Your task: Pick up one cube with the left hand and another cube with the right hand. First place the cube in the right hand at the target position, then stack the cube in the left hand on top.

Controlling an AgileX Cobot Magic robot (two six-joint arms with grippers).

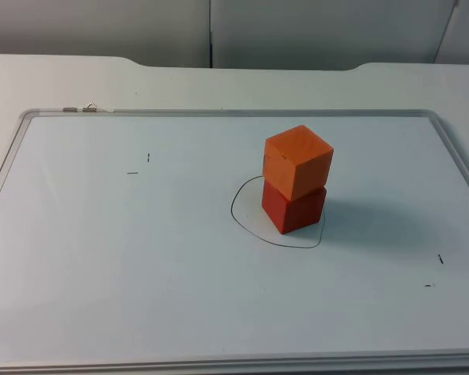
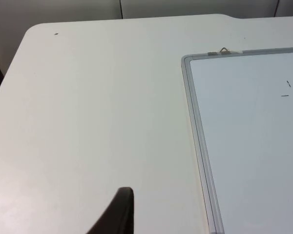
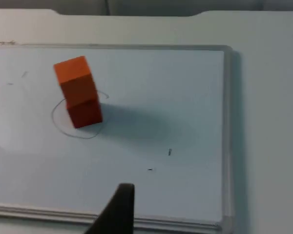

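Observation:
An orange cube sits on top of a red cube, turned slightly against it. The stack stands inside a hand-drawn black outline on the whiteboard, right of centre. No gripper touches the stack. My left gripper hangs over the bare table beside the whiteboard's left frame, far from the cubes. My right gripper is pulled back over the board's edge, with the orange cube and red cube well ahead of it.
The whiteboard has a raised grey frame and a metal clip at its far left corner. Small pen marks lie on its left half and more on its right. The grey partition wall closes the table's far side.

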